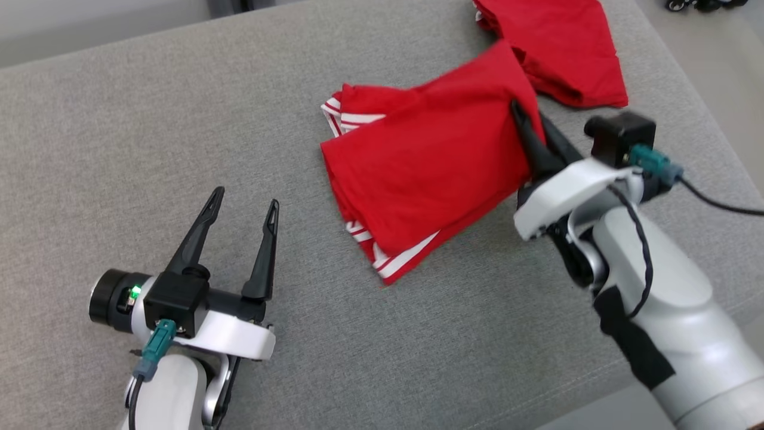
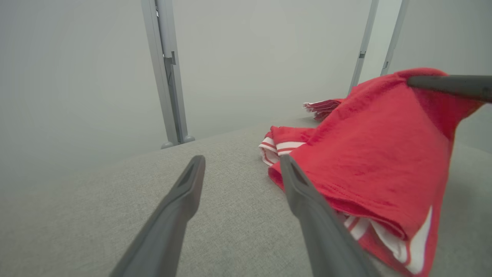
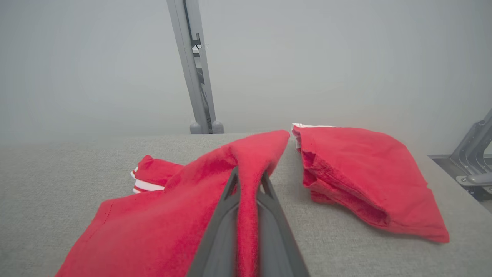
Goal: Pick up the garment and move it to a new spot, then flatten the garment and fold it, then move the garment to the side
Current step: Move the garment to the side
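Pinching the garment (image 1: 418, 173) edge aloft, right claw (image 1: 530, 119) slants forward.

The garment (image 1: 418, 173) is red with white-striped edges; the second garment (image 1: 561, 54), at one o'clock, is also red; the surface (image 1: 119, 131) is flecked grey.

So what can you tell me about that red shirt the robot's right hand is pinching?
The red garment looks like soft knit cloth with white stripes along its edges. It is folded into a layered bundle resting on the gray cushion. One corner is lifted, pinched in the shut right hand. A second red piece lies just beyond.
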